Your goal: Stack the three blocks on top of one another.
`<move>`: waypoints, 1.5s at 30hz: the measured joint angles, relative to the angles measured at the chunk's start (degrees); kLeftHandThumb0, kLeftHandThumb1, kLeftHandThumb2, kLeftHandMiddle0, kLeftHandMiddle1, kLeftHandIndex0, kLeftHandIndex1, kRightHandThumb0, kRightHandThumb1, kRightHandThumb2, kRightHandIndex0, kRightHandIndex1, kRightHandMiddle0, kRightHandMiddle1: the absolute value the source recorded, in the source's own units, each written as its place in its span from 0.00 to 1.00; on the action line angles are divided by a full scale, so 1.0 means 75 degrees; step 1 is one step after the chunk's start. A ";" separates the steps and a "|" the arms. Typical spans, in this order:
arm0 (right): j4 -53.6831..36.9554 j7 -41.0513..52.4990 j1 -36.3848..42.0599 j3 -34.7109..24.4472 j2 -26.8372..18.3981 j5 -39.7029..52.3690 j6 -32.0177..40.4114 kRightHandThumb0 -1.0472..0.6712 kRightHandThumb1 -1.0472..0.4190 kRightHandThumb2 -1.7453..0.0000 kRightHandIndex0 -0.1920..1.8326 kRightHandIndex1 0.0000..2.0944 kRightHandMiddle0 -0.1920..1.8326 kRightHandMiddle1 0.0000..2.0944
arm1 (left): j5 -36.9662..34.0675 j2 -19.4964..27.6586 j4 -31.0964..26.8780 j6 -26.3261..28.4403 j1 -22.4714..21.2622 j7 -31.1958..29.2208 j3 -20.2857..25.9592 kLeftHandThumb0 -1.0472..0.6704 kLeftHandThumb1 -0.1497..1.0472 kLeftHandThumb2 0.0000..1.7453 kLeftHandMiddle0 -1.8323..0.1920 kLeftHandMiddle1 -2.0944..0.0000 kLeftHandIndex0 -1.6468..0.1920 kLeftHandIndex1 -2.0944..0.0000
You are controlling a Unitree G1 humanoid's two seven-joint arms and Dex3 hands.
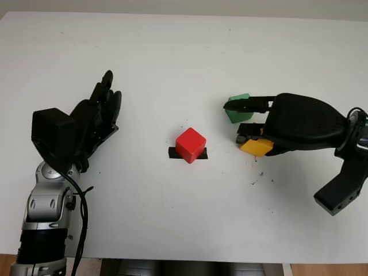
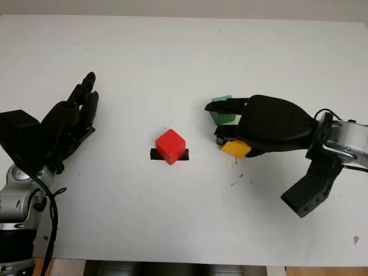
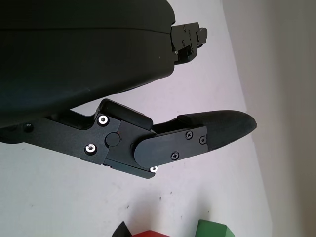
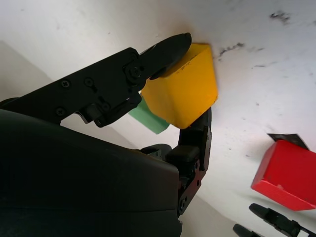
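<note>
Yellow block pinched in right hand fingers, perhaps lifted; left hand open.

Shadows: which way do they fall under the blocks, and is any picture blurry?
Left eye view: the red block casts only a faint, soft shadow, so the light is diffuse. Right wrist view: the yellow block, pinched by the right hand, looks sharp; the dark shell nearby is soft.

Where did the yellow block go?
The yellow block is pinched in the right hand, right of the red block and just in front of the green block.
</note>
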 measured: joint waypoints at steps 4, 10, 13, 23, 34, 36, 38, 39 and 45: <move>-0.0041 0.0686 -0.0007 -0.0106 0.0071 0.1084 0.0340 0.36 0.16 0.97 0.31 0.04 0.43 0.54 | 0.0013 0.0002 0.0004 0.0003 -0.0004 -0.0013 -0.0035 0.15 1.00 0.36 1.00 0.98 0.98 0.97; -0.0586 0.2443 0.0017 -0.0419 0.0244 0.3055 0.1101 0.37 0.16 0.97 0.32 0.03 0.47 0.45 | 0.0024 0.0005 0.0006 0.0009 -0.0011 -0.0023 -0.0049 0.14 1.00 0.35 1.00 0.98 0.97 0.97; -0.1069 0.3240 -0.0012 -0.0586 0.0344 0.3950 0.1494 0.37 0.18 0.97 0.33 0.03 0.50 0.44 | 0.0041 0.0005 0.0006 0.0013 -0.0017 -0.0013 -0.0053 0.15 1.00 0.35 1.00 0.98 0.97 0.97; -0.1499 0.4794 -0.0882 -0.0654 0.0971 0.5014 0.2362 0.35 0.20 0.97 0.33 0.03 0.52 0.45 | 0.0107 -0.0001 0.0006 0.0047 -0.0021 0.0079 -0.0091 0.14 1.00 0.35 1.00 0.98 0.98 0.97; -0.1673 0.6352 -0.1334 -0.0670 0.2293 0.6646 0.4531 0.40 0.14 0.97 0.28 0.01 0.38 0.66 | 0.0108 -0.0040 0.0007 -0.0097 -0.0011 0.0201 -0.0151 0.14 1.00 0.35 1.00 0.99 0.99 0.98; -0.1672 0.6522 -0.1338 -0.0688 0.2590 0.6987 0.5137 0.39 0.13 0.97 0.27 0.01 0.37 0.67 | 0.0098 -0.0060 0.0007 -0.0112 0.0006 0.0202 -0.0150 0.15 1.00 0.35 1.00 0.99 0.99 0.98; -0.1676 0.6708 -0.1339 -0.0721 0.2821 0.7304 0.5709 0.39 0.12 0.96 0.26 0.00 0.35 0.67 | 0.0089 -0.0066 0.0004 -0.0118 0.0024 0.0205 -0.0146 0.15 1.00 0.35 1.00 0.99 0.99 0.98; -0.1678 0.6794 -0.1339 -0.0737 0.2920 0.7450 0.6033 0.38 0.12 0.96 0.25 0.00 0.34 0.68 | 0.0088 -0.0074 0.0000 -0.0125 0.0032 0.0208 -0.0146 0.15 1.00 0.35 1.00 0.99 0.99 0.98; -0.1725 0.7034 -0.1334 -0.0755 0.3192 0.7623 0.7219 0.35 0.09 0.97 0.23 0.00 0.32 0.71 | 0.0073 -0.0092 -0.0040 -0.0141 0.0104 0.0237 -0.0139 0.15 1.00 0.35 1.00 1.00 0.99 0.98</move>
